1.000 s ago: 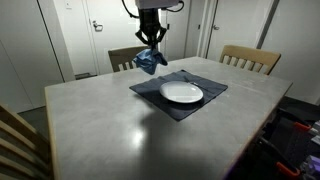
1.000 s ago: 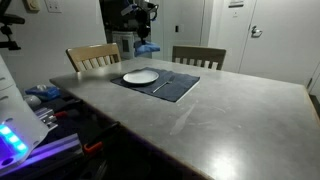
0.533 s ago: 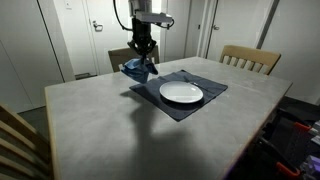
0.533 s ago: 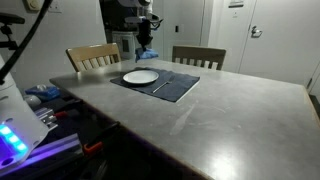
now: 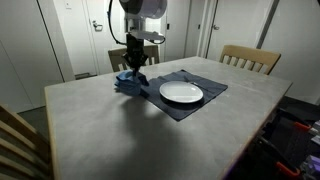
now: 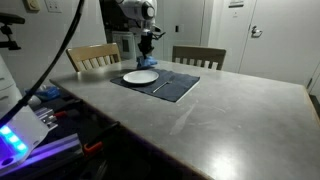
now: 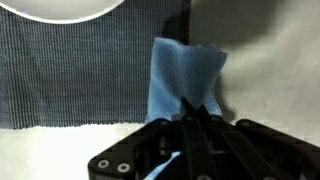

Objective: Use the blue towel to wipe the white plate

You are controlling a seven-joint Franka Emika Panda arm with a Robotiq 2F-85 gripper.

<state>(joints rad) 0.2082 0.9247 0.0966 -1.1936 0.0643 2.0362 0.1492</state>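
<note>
Because the pincer (image 5: 135,69) was clamped on the blue towel (image 5: 128,82) at the left edge of the mat (image 5: 186,110), left of centre frame and short of the white plate (image 5: 181,93), a low sweep could drag the mat and shift the plate.

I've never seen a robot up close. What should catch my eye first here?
Probably the robot's pincer, shut on a crumpled blue towel right at the corner of a dark navy placemat. Beside it, a glossy white plate sits in the middle of that placemat, on a big grey table with wooden chairs behind.
</note>
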